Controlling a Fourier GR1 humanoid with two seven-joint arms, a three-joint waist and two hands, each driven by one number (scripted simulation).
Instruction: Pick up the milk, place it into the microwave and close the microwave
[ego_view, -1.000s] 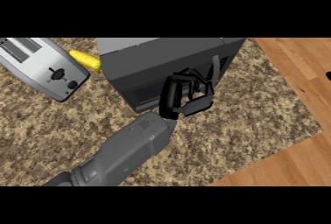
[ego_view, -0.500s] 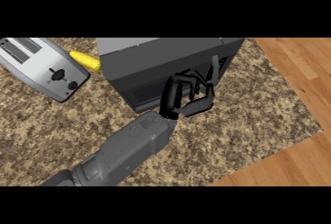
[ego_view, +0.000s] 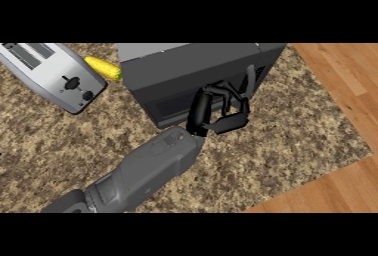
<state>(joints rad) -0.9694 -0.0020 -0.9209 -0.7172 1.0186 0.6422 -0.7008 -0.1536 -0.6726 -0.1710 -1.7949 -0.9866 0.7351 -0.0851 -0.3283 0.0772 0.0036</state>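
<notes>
**Hand stays at the microwave front**

Since a second ago the hand has hardly moved along the microwave, whose door looks closed. Its fingers curl at the front, holding nothing visible. The milk is not visible. Left of the microwave lie a toaster and corn.

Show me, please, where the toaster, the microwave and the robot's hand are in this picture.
toaster (ego_view: 53, 75): head view, on its silver top face.
microwave (ego_view: 188, 67): head view, on its dark top panel.
hand (ego_view: 214, 107): head view, on its black palm, against the microwave's front.
</notes>
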